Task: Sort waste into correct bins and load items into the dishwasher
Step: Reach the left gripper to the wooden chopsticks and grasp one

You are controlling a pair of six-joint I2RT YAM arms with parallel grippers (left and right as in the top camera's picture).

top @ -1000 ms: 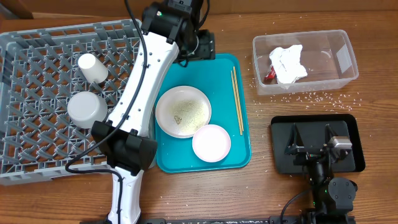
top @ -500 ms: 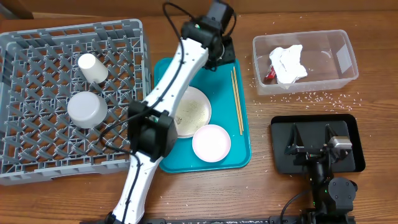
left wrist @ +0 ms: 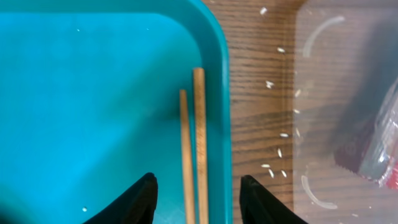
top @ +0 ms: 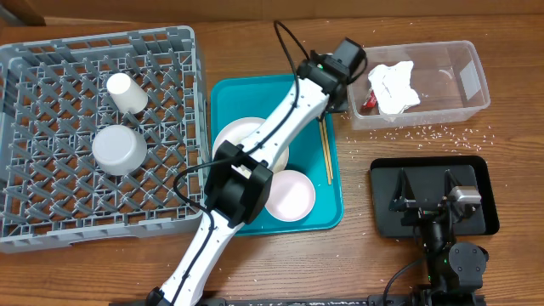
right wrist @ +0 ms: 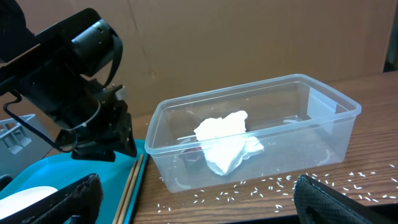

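- Your left arm [top: 285, 127] reaches across the teal tray [top: 234, 102]. Its jaws hang partway open over the tray's far right corner, holding nothing.
- In the left wrist view, the black fingertips [left wrist: 138, 200] straddle the two chopsticks [left wrist: 193, 149]. These lie side by side along the tray's right rim. I can't tell if there's any contact.
- The right jaws are spread wide and empty, parked over the black tray [top: 484, 183] at the near right of the desk [top: 85, 272].
- The clear tub [top: 472, 76] sits behind the black tray, just right of the teal tray. The crumpled napkin [top: 395, 83] is inside, with the red-and-white wrapper [top: 367, 104] against its left side.
- Rice grains [top: 425, 132] are scattered on the desk between the tub and the black tray, and a few lie between the tub and the teal tray.
- The dish rack [top: 51, 221] on the left holds the cup [top: 126, 92] and the white bowl [top: 119, 149].
- The plate [top: 231, 143] and the small bowl [top: 293, 195] sit on the teal tray, just beside each other. The plate is partly hidden under the arm.
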